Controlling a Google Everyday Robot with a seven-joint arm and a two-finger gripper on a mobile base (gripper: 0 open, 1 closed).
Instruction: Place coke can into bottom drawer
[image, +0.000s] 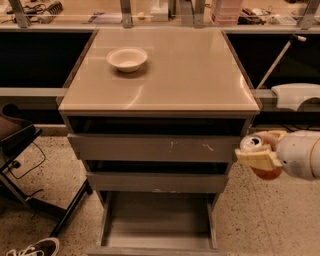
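My gripper (259, 155) reaches in from the right edge and is shut on the coke can (264, 171), a red can with a silver top, tilted toward the cabinet. It holds the can in the air just right of the cabinet, level with the upper drawer fronts. The bottom drawer (157, 226) is pulled open below and to the left, a shallow grey tray with nothing on its floor. The fingers cover much of the can's side.
A white bowl (127, 58) sits at the back left of the cabinet top (200, 75). The scratched upper drawer front (155, 147) and middle drawer front (155, 181) are partly out. A black chair base (30, 190) and a shoe (32, 248) lie at left.
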